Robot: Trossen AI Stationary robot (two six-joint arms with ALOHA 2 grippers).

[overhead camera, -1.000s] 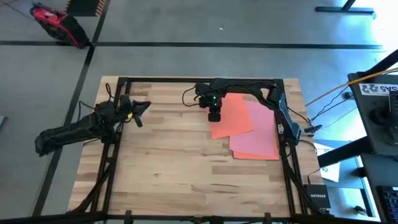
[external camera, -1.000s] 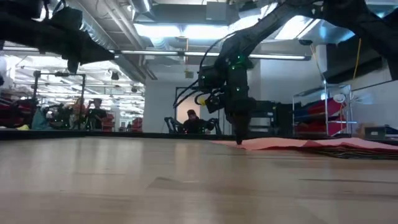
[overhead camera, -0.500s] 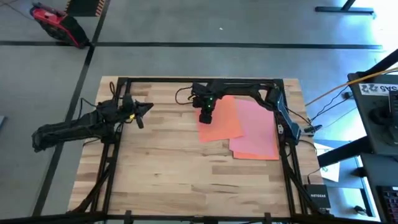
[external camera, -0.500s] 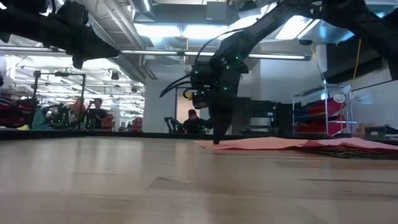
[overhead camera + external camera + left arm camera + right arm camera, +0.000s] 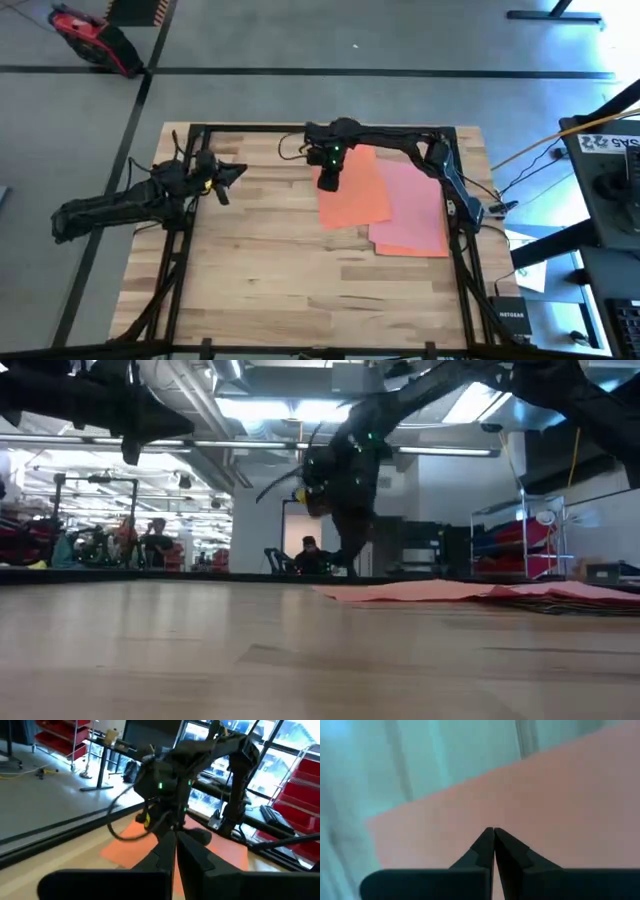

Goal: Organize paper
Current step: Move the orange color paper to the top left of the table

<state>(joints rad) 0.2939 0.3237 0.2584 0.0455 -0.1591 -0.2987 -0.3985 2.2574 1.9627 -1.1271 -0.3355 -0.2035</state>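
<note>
The right pincer [image 5: 329,180], fingers pressed together and gripping nothing, hangs over the flat orange paper sheet's [image 5: 352,190] 10 o'clock corner. That sheet overlaps a pink paper sheet [image 5: 418,215] toward 3 o'clock on the wooden desk [image 5: 270,270]. The left pincer [image 5: 228,172], closed and empty, waits at 9 o'clock.

Wooden tabletop [image 5: 280,270] of pale butcher-block planks, bordered by a dark metal frame [image 5: 172,270]. An orange sheet [image 5: 355,195] lies flat near the far right, partly overlapping a pink sheet [image 5: 420,215] beside it
</note>
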